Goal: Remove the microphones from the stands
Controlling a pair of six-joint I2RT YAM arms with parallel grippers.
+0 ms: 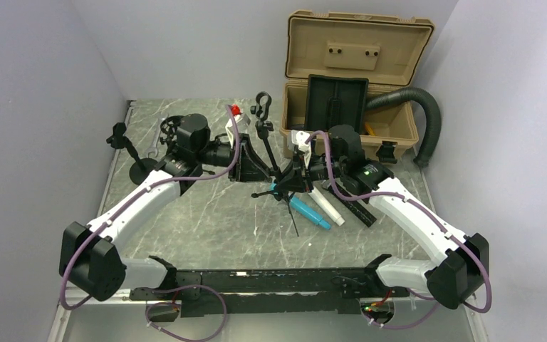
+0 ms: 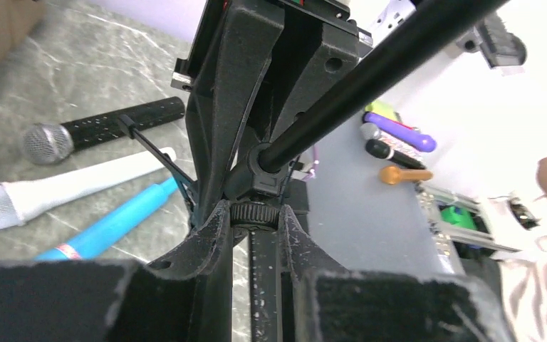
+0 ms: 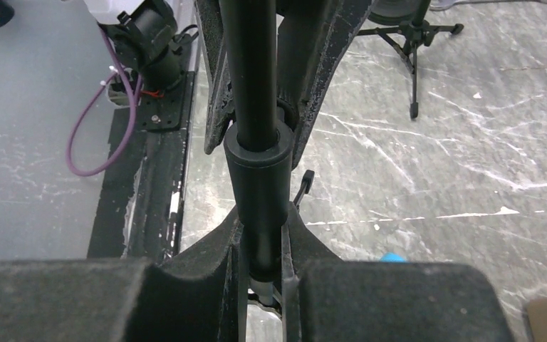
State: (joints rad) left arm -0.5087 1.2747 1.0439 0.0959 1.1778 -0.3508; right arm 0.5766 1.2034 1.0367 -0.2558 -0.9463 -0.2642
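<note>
**Tripod stand** [image 1: 267,142]. Middle of the counter [image 1: 206,221], held up in the air with its feet spread, shaft leaning slightly.

**Clip** [image 1: 261,107]. At the top of the stand's shaft, on its far side. From above it looks unoccupied, and no microphone can be made out in it.

**Blue microphone** [image 1: 310,212], **white microphone** [image 1: 327,208], **black microphone** [image 2: 103,128]. All three lie flat on the counter, side by side, just right of the stand's feet. Which of them is the task's own cannot be told.

**Left arm** [image 1: 149,192]. Reaches in from the left. Its jaws pinch the ridged collar [image 2: 255,214] low on the shaft, one finger on each side.

**Right arm** [image 1: 406,206]. Reaches in from the right. Its jaws are pressed onto the thicker sleeve [image 3: 256,171] of the shaft, just beside the left jaws.

**Second stand** [image 1: 141,171]. Far left, well apart from the work.

**Tan case** [image 1: 360,50]. Far right, lid open, with a black hose [image 1: 427,121] beside it.

**Step in hand (judgement).** Both arms are steadying the stand by its shaft and neither is at the clip. With the clip apparently bare, the microphone may already be out.

**Next move (judgement).** If a microphone does sit hidden in the clip, one pair of jaws must release the shaft and rise to the clip. It must then draw the microphone out along the clip's opening while the other pair holds on. The light tripod could fall if both let go.
</note>
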